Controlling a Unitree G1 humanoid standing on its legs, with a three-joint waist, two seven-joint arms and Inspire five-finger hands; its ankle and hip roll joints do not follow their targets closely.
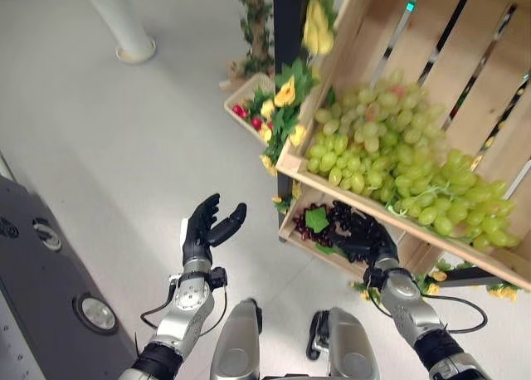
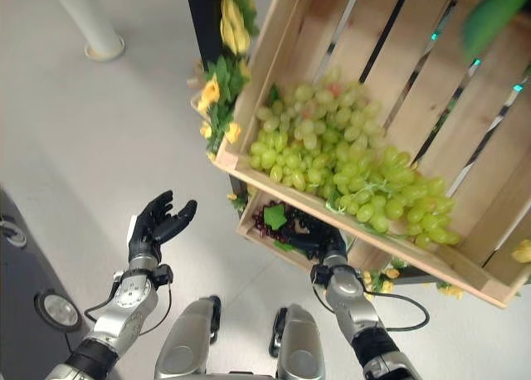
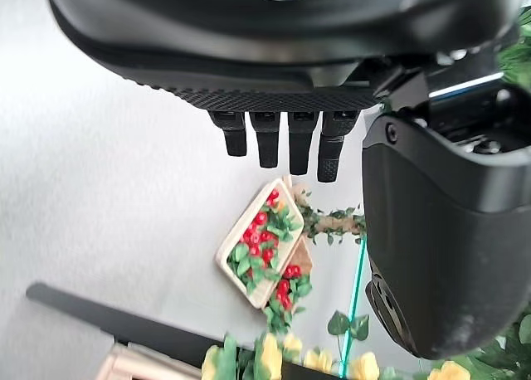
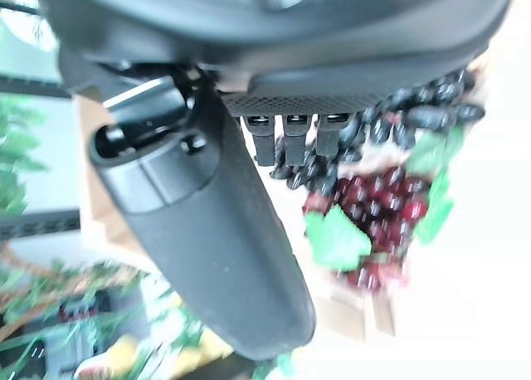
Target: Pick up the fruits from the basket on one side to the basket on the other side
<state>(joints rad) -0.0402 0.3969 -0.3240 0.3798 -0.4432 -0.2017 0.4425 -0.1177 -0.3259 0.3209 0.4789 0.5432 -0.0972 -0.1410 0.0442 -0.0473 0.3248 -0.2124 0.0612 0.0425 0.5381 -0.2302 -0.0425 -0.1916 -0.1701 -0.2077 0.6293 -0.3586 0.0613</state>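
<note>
Reaching right hand (image 1: 375,246) into lower wooden crate (image 1: 309,249) at dark red-purple grapes (image 2: 267,220), fingers spread, grasp unclear | left hand (image 1: 203,226) beside crate, spread, holding nothing | green grapes (image 1: 390,152) above | transfer progress undeterminable

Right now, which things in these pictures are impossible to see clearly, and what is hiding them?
- Right hand: in the eye views it lies among the dark grapes in the lower crate; whether its fingers hold a bunch cannot be told.
- Dark grapes: blurred in the right wrist view, partly behind the thumb.
- Green grapes: the upper crate is cut off by the edge of the picture.
- Red fruit tray: fruits too small to name.
</note>
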